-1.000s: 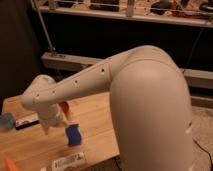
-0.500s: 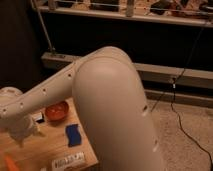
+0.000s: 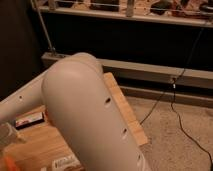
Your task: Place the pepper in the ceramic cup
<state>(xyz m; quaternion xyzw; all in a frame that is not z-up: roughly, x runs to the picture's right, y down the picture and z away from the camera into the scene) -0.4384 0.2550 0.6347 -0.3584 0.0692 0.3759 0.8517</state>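
Hovering at lower-left edge, pincer (image 3: pixel 6 136), wooden table (image 3: pixel 118 100) beneath, arm (image 3: pixel 85 117) foremost

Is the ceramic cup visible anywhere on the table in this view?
No, the arm covers most of the wooden table, none shows on its bare parts, and the gripper hangs at the left edge below the arm.

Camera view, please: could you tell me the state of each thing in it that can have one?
hand: at the far left edge, low over the table, partly out of frame.
pepper: lying on the table at the bottom-left corner, cut off by the edge.
dark packet: lying flat, left of the arm.
white packet: lying flat, partly behind the arm.
ceramic cup: not visible.
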